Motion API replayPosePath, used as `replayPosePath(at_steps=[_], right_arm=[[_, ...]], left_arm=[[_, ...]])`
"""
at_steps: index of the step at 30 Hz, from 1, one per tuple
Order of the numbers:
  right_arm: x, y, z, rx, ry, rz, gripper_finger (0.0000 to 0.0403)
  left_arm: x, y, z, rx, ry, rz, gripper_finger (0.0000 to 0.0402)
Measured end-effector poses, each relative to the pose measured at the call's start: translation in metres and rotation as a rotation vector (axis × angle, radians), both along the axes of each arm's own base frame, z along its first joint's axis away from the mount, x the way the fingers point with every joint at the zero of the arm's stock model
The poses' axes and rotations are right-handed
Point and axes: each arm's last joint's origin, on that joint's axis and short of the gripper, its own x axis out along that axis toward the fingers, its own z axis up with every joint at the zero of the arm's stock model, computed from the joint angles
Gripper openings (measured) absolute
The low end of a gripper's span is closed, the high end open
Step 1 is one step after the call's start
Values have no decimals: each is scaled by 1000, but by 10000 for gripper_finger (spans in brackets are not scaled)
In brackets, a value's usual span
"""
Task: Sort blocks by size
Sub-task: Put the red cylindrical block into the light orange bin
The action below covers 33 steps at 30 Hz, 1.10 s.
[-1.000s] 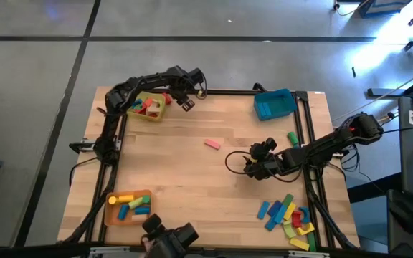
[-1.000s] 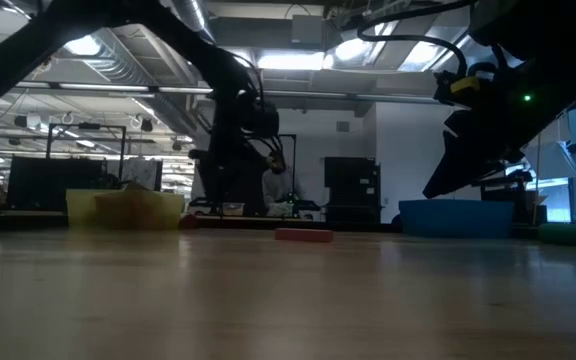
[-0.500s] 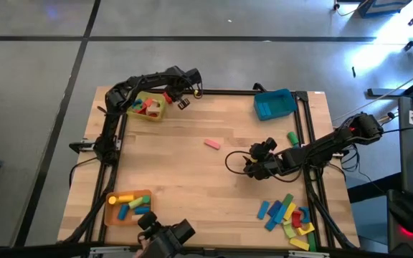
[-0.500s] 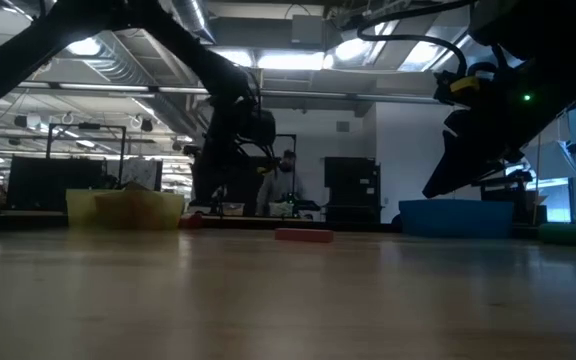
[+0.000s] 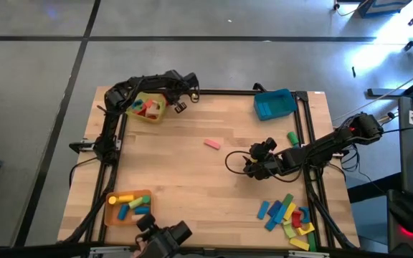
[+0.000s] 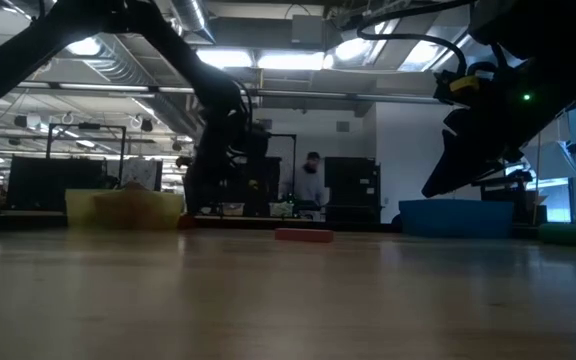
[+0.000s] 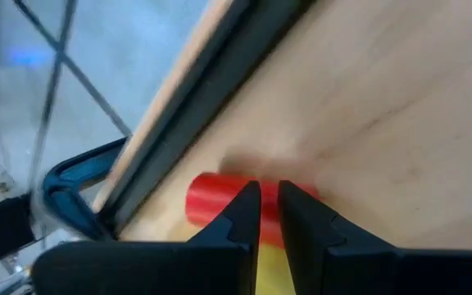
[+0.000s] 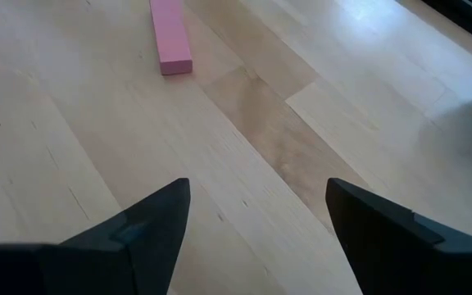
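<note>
A: Start big. We have the bench (image 5: 192,172) with three trays on it: the blue tray (image 5: 274,104) at the far right corner, the yellow tray (image 5: 148,107) at the far left, the orange tray (image 5: 126,206) at the near left. Where are the blocks?

B: Most of the unsorted blocks (image 5: 287,215) lie in a heap at the near right corner. One green block (image 5: 292,137) sits by the right rail, and the pink bar (image 5: 212,144) lies alone near the middle of the bench. Some are already in the yellow and orange trays.

A: And our arms?

B: Our left gripper (image 5: 180,102) hangs at the yellow tray's right edge, its fingers all but together with nothing between them. In its wrist view a red cylinder (image 7: 220,199) lies beyond the fingertips, beside the bench's dark rail; it is not held, as far as we can see.

A: The right one?

B: Our right gripper (image 5: 254,164) hovers over the middle right of the bench with its fingers spread wide and nothing in them.

A: So what does the next pick turn on?

B: We judge the pink bar is the nearest loose block. It lies ahead of the right gripper, toward the bench's left and far side, well apart from it. In the right wrist view its long axis runs almost straight away from the fingers, so a grip across its narrow width looks feasible. The right arm is clearly nearer than the left.
</note>
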Motion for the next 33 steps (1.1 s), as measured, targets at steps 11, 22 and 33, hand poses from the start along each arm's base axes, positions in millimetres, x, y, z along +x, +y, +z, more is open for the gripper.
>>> replayPosePath(at_steps=[11,22,33], right_arm=[[0,0,0,0,1,0,289],[0,0,0,0,1,0,289],[0,0,0,0,0,1,289]], left_arm=[[6,-21,-3,-173,-24,-37,33],[23,-49,18,-162,-45,-124,33],[17,-41,37,-176,-156,-100,52]])
